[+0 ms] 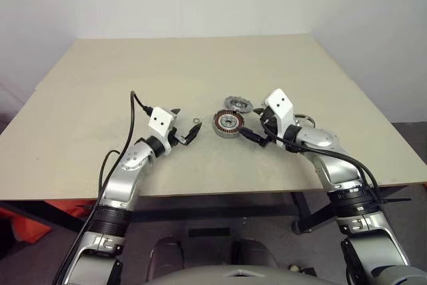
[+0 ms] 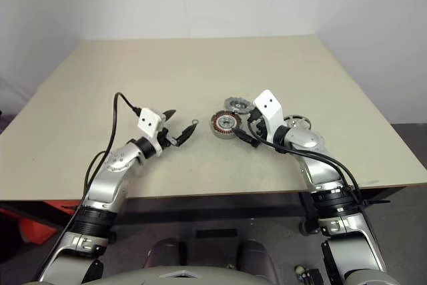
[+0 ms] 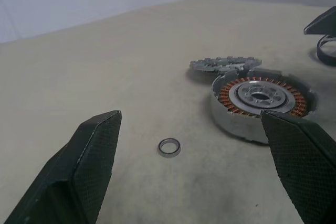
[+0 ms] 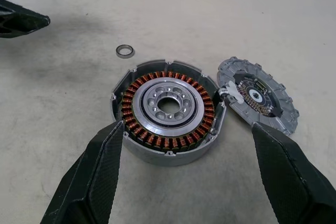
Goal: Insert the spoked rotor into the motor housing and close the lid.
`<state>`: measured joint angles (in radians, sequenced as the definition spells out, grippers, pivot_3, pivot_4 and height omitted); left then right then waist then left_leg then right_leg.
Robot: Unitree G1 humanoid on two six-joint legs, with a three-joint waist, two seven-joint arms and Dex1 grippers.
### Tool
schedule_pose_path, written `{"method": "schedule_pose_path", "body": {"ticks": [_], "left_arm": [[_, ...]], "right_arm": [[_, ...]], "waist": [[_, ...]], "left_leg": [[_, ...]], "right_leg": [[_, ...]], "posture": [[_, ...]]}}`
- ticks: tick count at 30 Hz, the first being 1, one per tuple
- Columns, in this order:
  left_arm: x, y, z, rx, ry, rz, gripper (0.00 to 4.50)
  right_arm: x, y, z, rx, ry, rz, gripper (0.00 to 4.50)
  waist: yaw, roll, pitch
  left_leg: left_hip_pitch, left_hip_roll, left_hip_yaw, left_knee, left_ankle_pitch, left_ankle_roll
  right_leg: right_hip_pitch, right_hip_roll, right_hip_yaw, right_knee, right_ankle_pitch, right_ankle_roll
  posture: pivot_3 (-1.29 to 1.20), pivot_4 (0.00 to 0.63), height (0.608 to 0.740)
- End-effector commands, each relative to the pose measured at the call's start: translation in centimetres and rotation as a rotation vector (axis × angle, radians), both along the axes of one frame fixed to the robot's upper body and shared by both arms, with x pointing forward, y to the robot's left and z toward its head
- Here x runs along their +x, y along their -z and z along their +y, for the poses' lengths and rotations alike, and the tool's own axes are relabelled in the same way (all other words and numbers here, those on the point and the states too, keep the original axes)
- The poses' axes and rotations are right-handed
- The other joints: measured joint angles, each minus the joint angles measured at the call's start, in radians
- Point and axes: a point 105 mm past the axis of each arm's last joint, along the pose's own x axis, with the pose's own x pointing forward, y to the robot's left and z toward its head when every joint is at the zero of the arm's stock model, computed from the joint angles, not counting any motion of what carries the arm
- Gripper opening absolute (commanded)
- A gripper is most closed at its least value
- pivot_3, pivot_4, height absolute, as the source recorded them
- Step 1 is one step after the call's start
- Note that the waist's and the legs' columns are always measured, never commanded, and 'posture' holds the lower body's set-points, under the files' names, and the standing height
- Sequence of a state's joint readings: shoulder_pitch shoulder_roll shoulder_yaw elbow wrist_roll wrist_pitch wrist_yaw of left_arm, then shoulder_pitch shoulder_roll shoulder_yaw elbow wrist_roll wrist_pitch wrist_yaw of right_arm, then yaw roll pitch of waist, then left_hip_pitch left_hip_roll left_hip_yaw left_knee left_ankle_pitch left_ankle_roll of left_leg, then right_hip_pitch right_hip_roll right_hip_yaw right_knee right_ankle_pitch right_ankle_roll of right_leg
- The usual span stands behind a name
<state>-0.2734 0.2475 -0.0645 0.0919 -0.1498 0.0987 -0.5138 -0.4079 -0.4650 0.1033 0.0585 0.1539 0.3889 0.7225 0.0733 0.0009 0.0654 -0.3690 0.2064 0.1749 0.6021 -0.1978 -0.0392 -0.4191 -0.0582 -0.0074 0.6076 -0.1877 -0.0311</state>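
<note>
Both my grippers, left (image 1: 187,133) and right (image 1: 255,137), gape empty flanking motor housing (image 4: 167,111); fetch spoked rotor (image 2: 297,123) gently, rim-first.

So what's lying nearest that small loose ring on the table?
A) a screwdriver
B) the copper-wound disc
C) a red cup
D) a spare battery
B: the small loose ring lies on the table beside the copper-wound disc, apart from it.
</note>
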Motion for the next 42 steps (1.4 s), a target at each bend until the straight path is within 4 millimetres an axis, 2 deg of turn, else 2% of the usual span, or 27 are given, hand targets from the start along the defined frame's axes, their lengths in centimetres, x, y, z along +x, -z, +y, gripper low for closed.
{"method": "schedule_pose_path", "body": {"ticks": [1,8,12,20,24,29,34,39,42], "left_arm": [[0.0,-1.6,-0.1,-0.006,-0.002,-0.063,4.46],[-0.4,-0.9,-0.1,-0.003,-0.009,-0.044,4.46],[-0.4,-1.6,0.0,-0.021,-0.018,-0.061,4.46],[-0.2,-1.1,0.0,0.039,-0.032,-0.073,4.46],[0.0,-1.5,0.3,0.025,-0.077,-0.095,4.46],[-0.2,-0.9,-0.3,0.039,-0.066,-0.085,4.46],[-0.1,-1.5,0.4,0.023,-0.079,-0.092,4.46],[0.0,-1.0,0.0,0.045,-0.070,-0.085,4.46],[0.1,-1.7,0.0,0.014,-0.074,-0.095,4.46]], "right_arm": [[-0.7,-0.9,0.8,-0.025,-0.073,-0.041,4.36],[-0.9,-0.8,0.9,-0.063,-0.103,-0.050,4.36],[-1.1,-0.9,1.7,-0.053,-0.132,-0.048,4.36],[-0.2,-0.8,1.9,-0.059,-0.111,-0.064,4.36],[-0.5,-1.1,3.0,-0.050,-0.160,-0.068,4.36],[0.0,-1.0,2.8,-0.079,-0.155,-0.084,4.36],[0.2,-0.9,3.6,-0.238,-0.244,-0.138,4.36],[0.7,-0.5,2.5,-0.470,-0.332,-0.183,4.36],[0.7,-0.8,2.8,-0.545,-0.410,-0.200,4.36]], "waist": [[0.001,0.000,0.000],[0.001,0.000,0.000],[0.001,0.000,0.000],[0.000,0.000,0.000],[-0.001,0.000,0.000],[-0.001,0.000,0.000],[-0.002,0.000,0.000],[-0.001,0.000,0.000],[-0.001,0.000,0.000]], "left_leg": [[0.000,0.000,0.000,0.000,0.000,0.000],[0.000,0.000,0.000,0.000,0.000,0.000],[0.000,0.000,0.000,0.000,0.000,0.000],[0.000,0.000,0.000,0.000,0.000,0.000],[0.000,0.000,0.000,0.000,0.000,0.000],[0.000,0.000,0.000,0.000,0.000,0.000],[0.000,0.000,0.000,0.000,0.000,0.000],[0.000,0.000,0.000,0.000,0.000,0.000],[0.000,0.000,0.000,0.000,0.000,0.001]], "right_leg": [[0.000,0.000,0.000,0.000,0.000,0.000],[0.000,0.000,0.000,0.000,0.000,0.000],[0.000,0.000,0.000,0.000,-0.003,0.005],[0.000,0.000,0.000,0.000,-0.002,0.003],[0.000,0.000,0.000,0.000,-0.001,0.002],[0.000,0.000,0.000,0.000,0.000,0.000],[0.000,0.000,0.000,0.000,0.000,0.000],[0.000,0.000,0.000,0.000,0.001,-0.001],[0.000,0.000,0.000,0.000,0.001,-0.001]], "posture": [[0.00,0.000,0.740],[0.00,0.000,0.740],[0.00,0.000,0.740],[0.00,0.000,0.740],[0.00,0.000,0.740],[0.00,0.000,0.740],[0.00,0.000,0.740],[0.00,0.000,0.740],[0.00,0.000,0.740]]}}
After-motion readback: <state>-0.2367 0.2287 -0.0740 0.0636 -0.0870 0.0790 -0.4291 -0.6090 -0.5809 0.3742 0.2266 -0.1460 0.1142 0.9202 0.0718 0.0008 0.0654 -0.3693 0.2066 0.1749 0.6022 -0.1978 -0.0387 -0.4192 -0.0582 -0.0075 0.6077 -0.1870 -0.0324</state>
